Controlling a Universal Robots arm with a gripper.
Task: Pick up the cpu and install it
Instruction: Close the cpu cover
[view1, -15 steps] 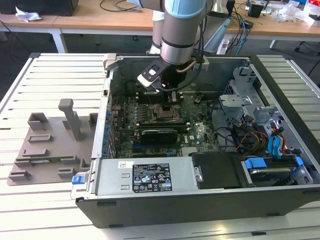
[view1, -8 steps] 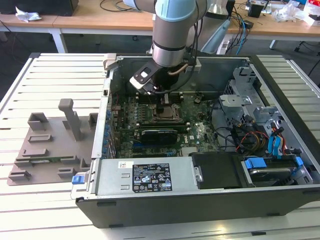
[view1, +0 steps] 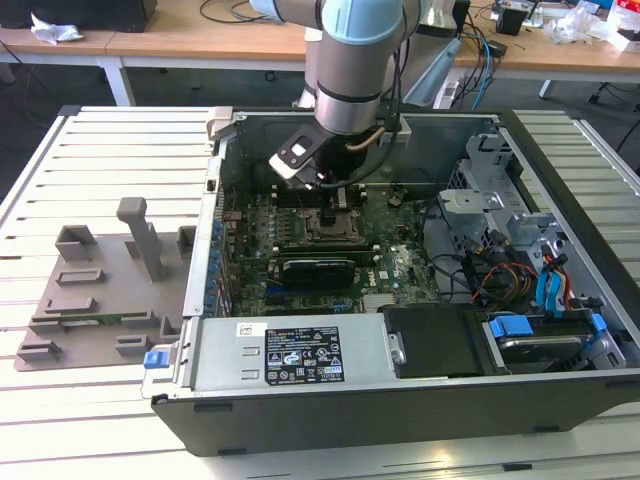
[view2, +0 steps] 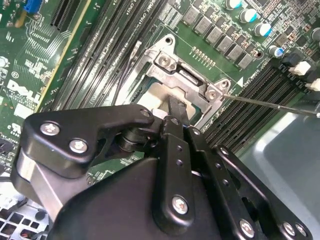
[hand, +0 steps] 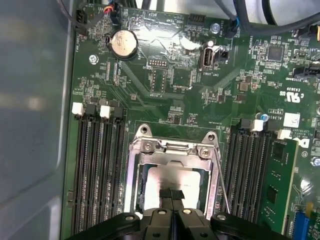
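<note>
The cpu (hand: 170, 176) is a silvery square plate lying flat inside the metal-framed socket (hand: 172, 148) on the green motherboard. In the second wrist view the cpu (view2: 152, 96) shows just past the fingertips, below the socket's hinged frame (view2: 186, 71). My gripper (hand: 172, 193) hangs directly over the cpu's middle with both black fingers pressed together and nothing visible between them. Whether the tips touch the plate I cannot tell. In the exterior view the gripper (view1: 336, 196) reaches down into the open computer case above the socket (view1: 330, 222).
Memory slots (hand: 97, 165) flank the socket on both sides, and a thin lever rod (hand: 223, 186) runs beside it. A long black expansion card (view1: 315, 268) lies nearer the power supply (view1: 290, 350). Drive bays and cables (view1: 520, 270) sit at the exterior view's right. A grey fixture (view1: 100, 290) rests outside the case.
</note>
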